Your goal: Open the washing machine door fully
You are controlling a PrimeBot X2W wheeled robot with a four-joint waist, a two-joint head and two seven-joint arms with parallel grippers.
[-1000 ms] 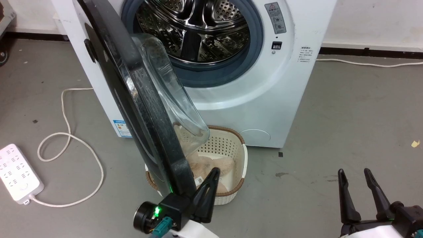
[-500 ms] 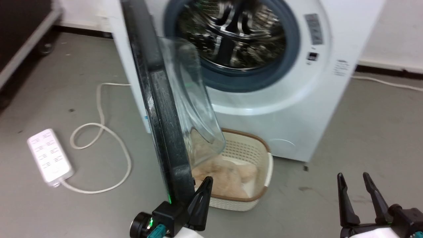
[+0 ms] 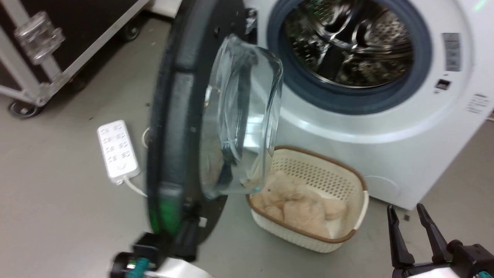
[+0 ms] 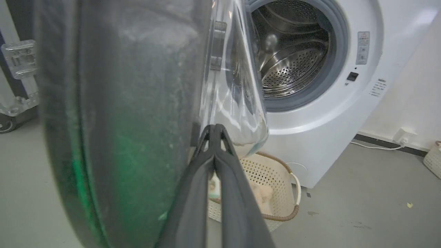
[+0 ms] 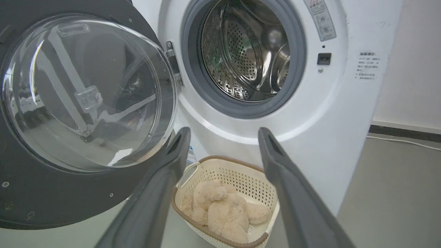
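Left hand point(image 4: 214, 128): fingers pressed together, tips on the inner face of the washing machine door point(image 3: 173, 116) where black ring meets glass, probably pushing it outward. Right hand point(image 3: 405, 218) is spread and idle, low right. Door stands swung out left of the drum point(image 3: 347, 42), near edge-on to the head. Laundry basket point(image 3: 308, 236) with plush toy point(image 3: 297, 204) sits on the machine side, out of the way. Beyond the door, power strip point(image 3: 117, 150) and wheeled case point(image 3: 85, 23) could limit travel.

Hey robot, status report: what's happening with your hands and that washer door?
Left gripper jaws shut, tips against washing machine door. Right gripper open, empty. Door well open. Basket on floor beside it.
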